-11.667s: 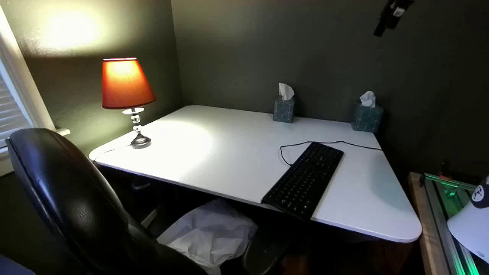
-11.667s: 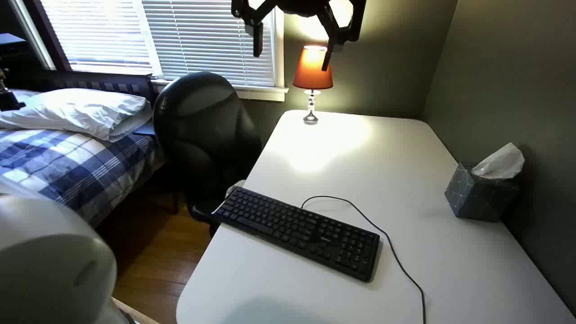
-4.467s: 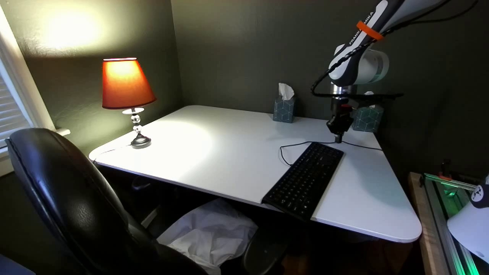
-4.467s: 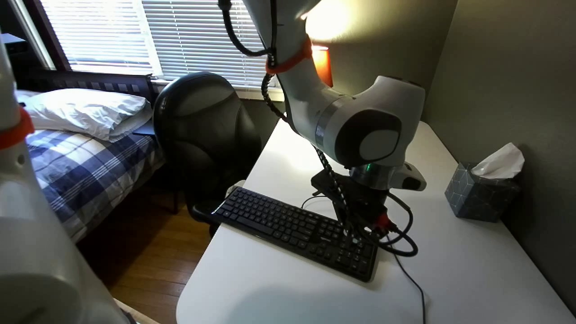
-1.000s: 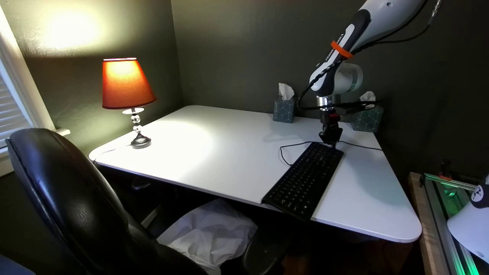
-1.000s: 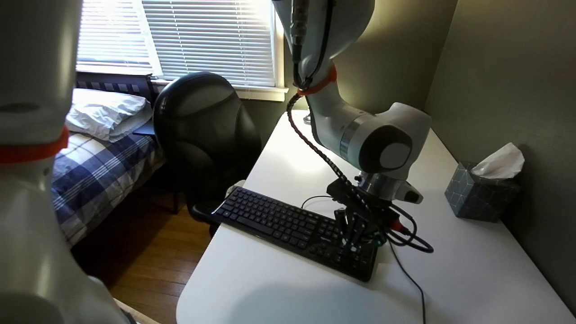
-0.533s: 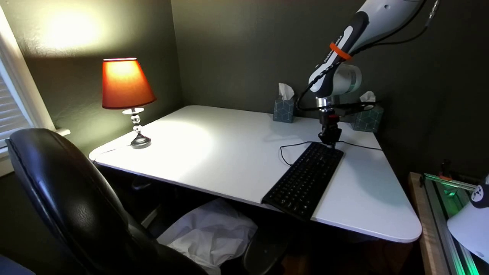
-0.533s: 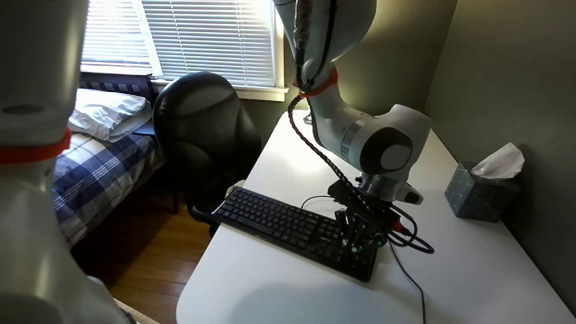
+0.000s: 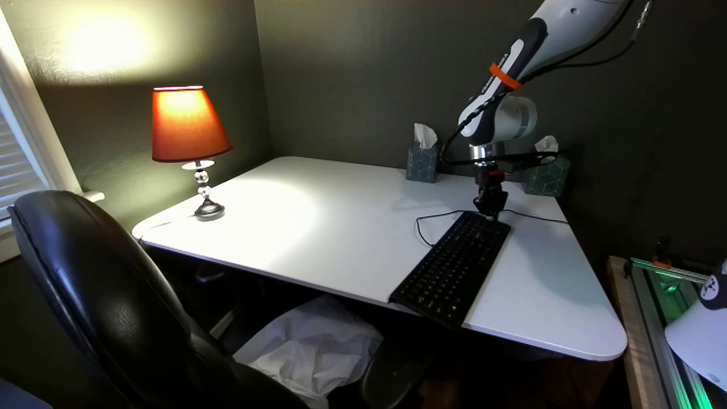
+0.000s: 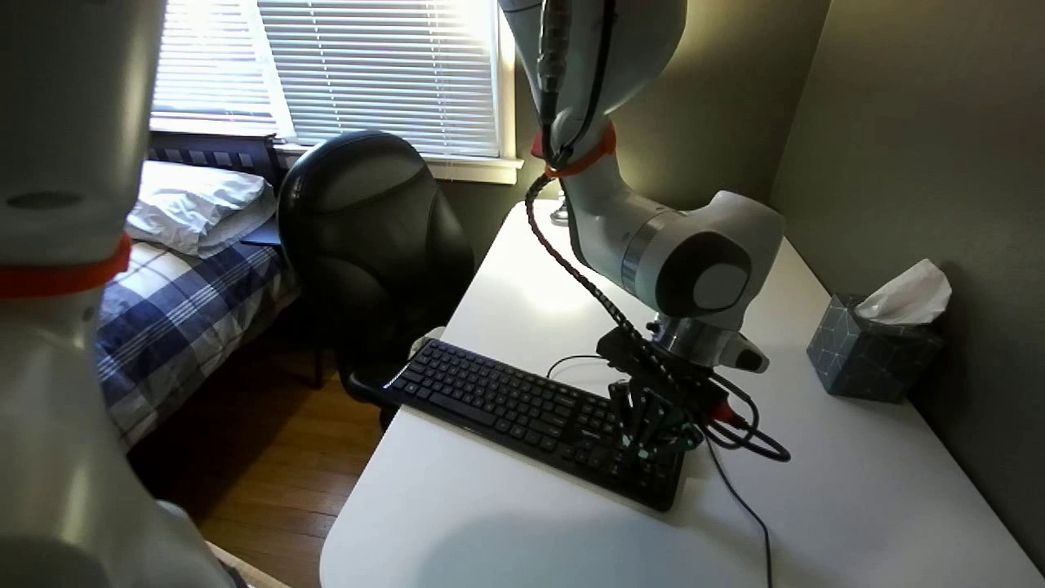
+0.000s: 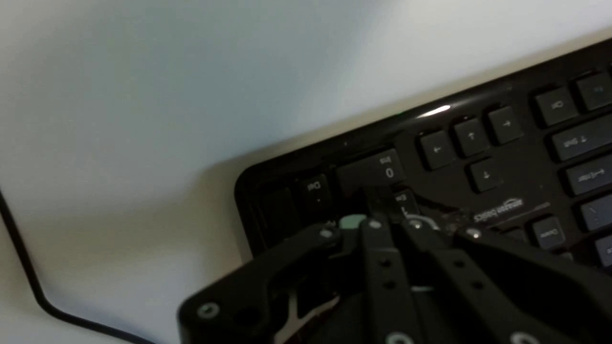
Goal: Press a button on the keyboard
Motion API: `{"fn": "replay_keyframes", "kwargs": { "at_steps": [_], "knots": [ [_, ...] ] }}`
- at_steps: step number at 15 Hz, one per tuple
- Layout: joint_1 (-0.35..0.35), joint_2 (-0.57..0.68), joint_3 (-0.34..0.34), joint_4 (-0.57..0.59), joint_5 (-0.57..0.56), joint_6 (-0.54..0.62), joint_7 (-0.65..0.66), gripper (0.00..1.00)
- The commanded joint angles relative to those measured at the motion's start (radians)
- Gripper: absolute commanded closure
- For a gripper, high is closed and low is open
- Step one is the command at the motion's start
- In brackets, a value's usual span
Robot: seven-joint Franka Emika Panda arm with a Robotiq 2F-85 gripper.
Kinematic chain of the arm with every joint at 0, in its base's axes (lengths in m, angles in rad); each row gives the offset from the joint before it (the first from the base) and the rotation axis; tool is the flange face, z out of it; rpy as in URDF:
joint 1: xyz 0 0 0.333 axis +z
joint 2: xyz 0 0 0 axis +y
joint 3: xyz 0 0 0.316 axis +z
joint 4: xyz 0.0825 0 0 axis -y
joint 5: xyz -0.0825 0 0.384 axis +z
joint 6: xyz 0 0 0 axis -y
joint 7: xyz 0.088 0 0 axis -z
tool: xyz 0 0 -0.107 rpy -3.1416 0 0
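Observation:
The black keyboard (image 10: 490,392) lies flat on the white desk in both exterior views, one end reaching the desk's edge. My gripper (image 11: 384,197) points down at its number pad, fingers together with nothing between them. In the wrist view the fingertips cover part of the pad right by the 0 key (image 11: 370,172) and the 1 key (image 11: 407,203). They are at or just above the keys; whether one is pressed down, I cannot tell. The dark gripper body hides several number keys.
A thin black cable (image 10: 739,490) runs from the keyboard across the desk. Two tissue boxes (image 9: 421,165) stand against the wall, the nearer box (image 10: 869,359) to the side of the arm. A red lamp (image 9: 190,128) and a black chair (image 10: 367,245) are farther off.
Since the oldest frames the arm has come over the desk, and the gripper has gone from open to shut. It has since lowered onto the number pad area. During the last second it barely moves.

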Motion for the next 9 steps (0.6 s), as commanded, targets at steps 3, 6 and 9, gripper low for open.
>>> {"fn": "replay_keyframes", "kwargs": {
  "at_steps": [3,6,9],
  "knots": [
    [-0.020,0.018,0.015,0.028,0.019,-0.040,-0.033,1.00],
    [-0.021,0.007,0.015,0.020,0.017,-0.039,-0.043,1.00],
    [-0.023,-0.011,0.012,0.005,0.013,-0.032,-0.053,1.00]
  ]
}}
